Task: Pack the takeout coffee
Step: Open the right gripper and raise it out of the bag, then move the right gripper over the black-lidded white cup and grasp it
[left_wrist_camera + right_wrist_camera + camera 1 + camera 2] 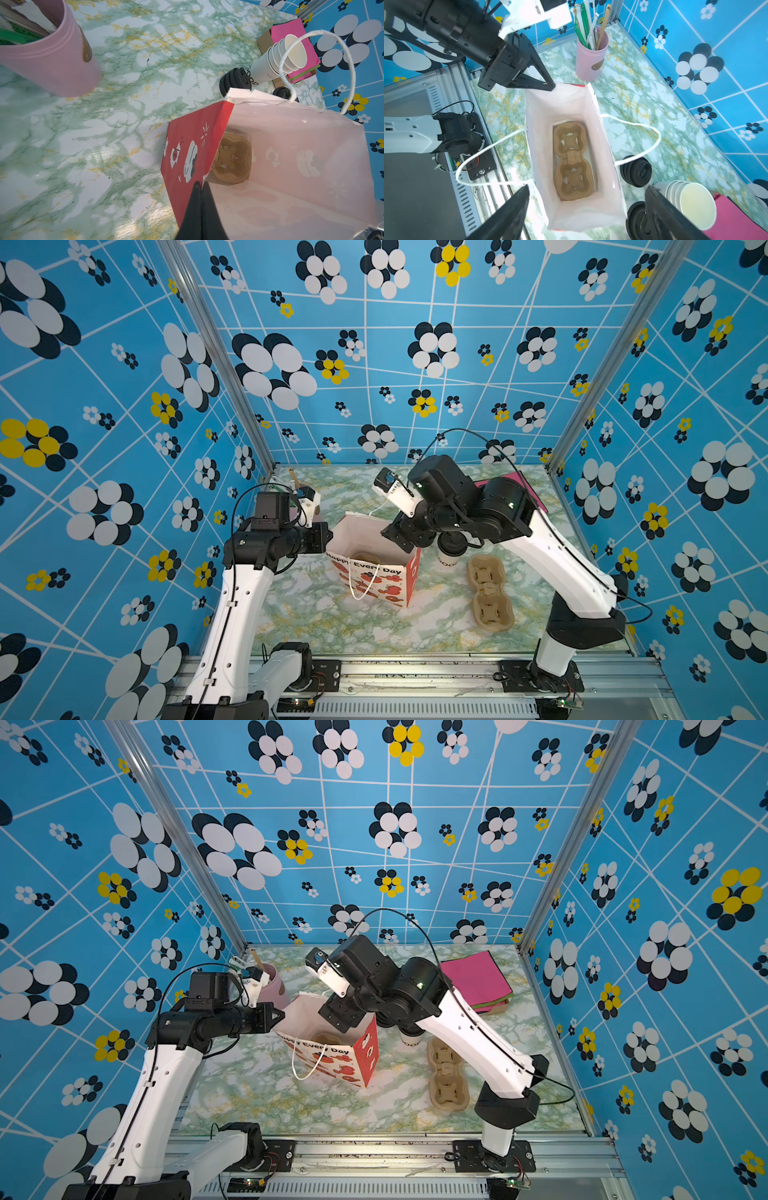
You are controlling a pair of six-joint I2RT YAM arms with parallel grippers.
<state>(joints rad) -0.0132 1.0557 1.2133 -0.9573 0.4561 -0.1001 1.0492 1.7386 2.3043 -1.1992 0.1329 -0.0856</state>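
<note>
The left arm [245,593] reaches in level from the left, and the left gripper [327,536] is pinched shut on the paper bag [386,578] at its rim (black fingers [193,212] pressed flat together). The right arm [557,564] bends in from the right, and the right gripper [587,188] points down, jaws spread wide, empty.

bag [539,124] mouth: wide open | bottom: cup carrier [572,160] covers floor | outside: lid stack [636,171] just beside wall

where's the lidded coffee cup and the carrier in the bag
lidded coffee cup [451,559]: in a top view, white side wall
carrier in the bag [572,158]: right wrist view, middle bridge
</note>
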